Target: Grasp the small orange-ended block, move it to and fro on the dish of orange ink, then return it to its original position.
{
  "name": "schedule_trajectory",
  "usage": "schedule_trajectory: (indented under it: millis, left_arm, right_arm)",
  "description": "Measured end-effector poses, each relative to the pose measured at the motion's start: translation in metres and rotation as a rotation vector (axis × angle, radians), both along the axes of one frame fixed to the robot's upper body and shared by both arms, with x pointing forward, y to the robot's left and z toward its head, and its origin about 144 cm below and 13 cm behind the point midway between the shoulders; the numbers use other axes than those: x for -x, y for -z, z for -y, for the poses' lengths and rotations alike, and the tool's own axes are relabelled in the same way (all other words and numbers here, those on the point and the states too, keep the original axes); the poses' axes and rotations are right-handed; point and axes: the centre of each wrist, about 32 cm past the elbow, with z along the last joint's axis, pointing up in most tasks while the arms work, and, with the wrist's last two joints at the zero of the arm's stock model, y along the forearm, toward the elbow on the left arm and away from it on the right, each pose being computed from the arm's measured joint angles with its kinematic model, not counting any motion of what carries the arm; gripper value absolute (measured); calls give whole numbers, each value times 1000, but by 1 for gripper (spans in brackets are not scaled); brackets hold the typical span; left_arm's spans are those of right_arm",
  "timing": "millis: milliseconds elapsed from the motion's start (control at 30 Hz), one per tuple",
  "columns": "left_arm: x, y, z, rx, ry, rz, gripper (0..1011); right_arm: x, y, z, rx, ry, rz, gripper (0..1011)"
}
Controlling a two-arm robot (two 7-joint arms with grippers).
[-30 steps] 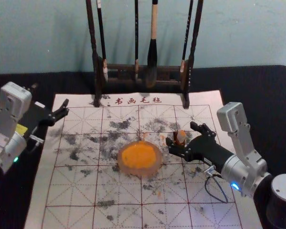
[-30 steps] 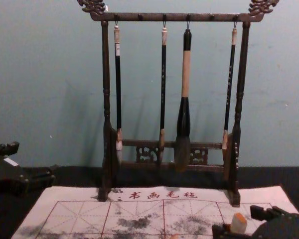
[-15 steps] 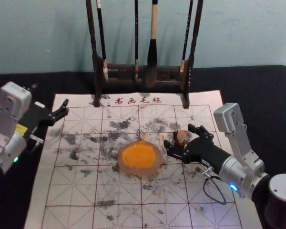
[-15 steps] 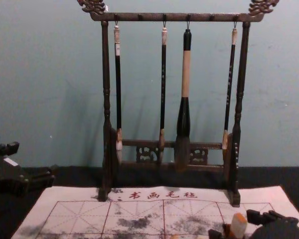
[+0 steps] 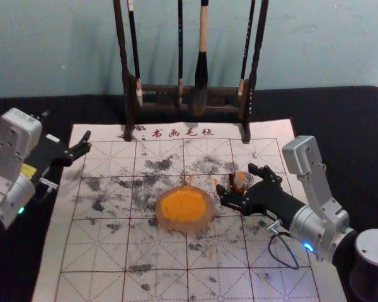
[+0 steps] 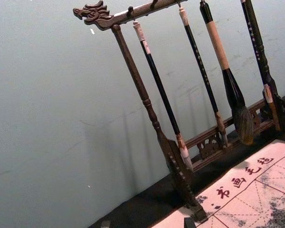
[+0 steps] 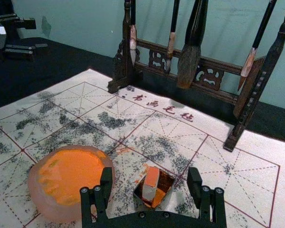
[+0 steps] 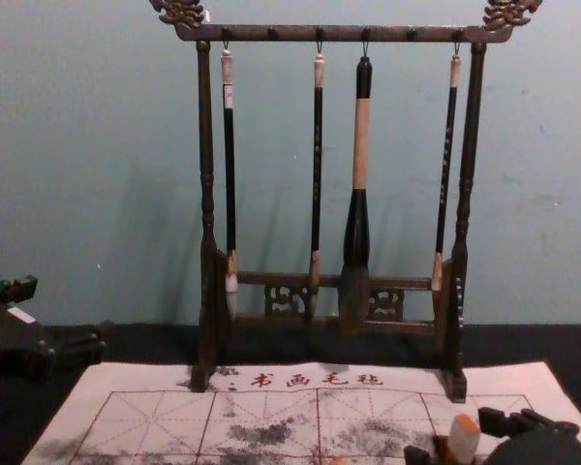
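Beside the dish of orange ink (image 7: 35, 190), your right gripper (image 7: 149, 175) holds its fingers apart around the block (image 7: 150, 183), standing unclamped in its small box (image 7: 138, 203). You likely have all steps left, though a finished return could look alike; the left gripper (image 7: 40, 34) is parked open by the mat (image 7: 256, 159).

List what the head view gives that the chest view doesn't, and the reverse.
Head view: the dish of orange ink, the right arm's looped cable.
Chest view: the rack's top bar with carved ends, and the loops holding the brushes.
Both: brush rack, four hanging brushes, calligraphy mat, orange-ended block, left gripper, right gripper.
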Motion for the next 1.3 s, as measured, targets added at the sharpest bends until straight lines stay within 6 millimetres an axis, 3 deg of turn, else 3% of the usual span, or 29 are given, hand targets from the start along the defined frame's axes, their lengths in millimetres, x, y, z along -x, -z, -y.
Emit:
schedule_trajectory:
  millis: [133, 400, 600, 700, 1033, 1300]
  left_arm:
    - [0, 0, 0, 0, 0, 0, 1001]
    - [0, 0, 0, 0, 0, 0, 1001]
    - [0, 0, 0, 0, 0, 0, 1001]
    - [0, 0, 0, 0, 0, 0, 1001]
    - [0, 0, 0, 0, 0, 0, 1001]
    - [0, 0, 0, 0, 0, 0, 1001]
  right_arm:
    - [0, 0, 0, 0, 0, 0, 959]
    - [0, 0, 0, -1, 0, 0, 767]
    - [0, 0, 0, -1, 0, 0, 534]
    - [0, 0, 0, -1, 1, 0, 478]
    - [0, 0, 0, -2, 1, 0, 158]
    - [0, 0, 0, -2, 1, 0, 116]
